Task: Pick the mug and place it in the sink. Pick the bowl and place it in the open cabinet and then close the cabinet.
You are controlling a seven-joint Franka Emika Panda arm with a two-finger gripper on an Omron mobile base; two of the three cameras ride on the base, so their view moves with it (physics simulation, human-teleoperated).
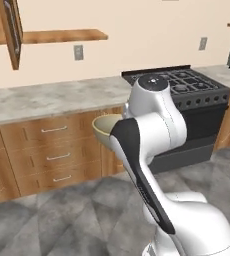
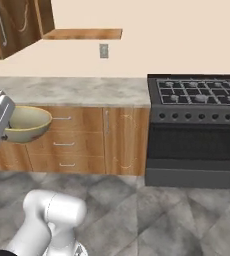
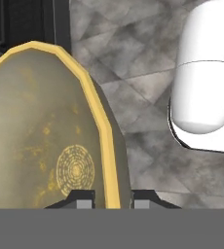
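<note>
The bowl (image 3: 46, 141) is pinched by the tool (image 3: 113, 199) at its yellowish rim, one finger inside and one outside. It is held in the air above the floor (image 2: 137, 205), in front of the lower drawers (image 2: 67, 145), below the surface (image 2: 77, 90) edge. The cabinet (image 1: 12, 30) door is seen open at upper left.

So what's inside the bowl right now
Nothing visible: the bowl gripped at its rim by the claw shows a bare speckled inside with a ringed centre mark. Its left part runs out of frame.
</note>
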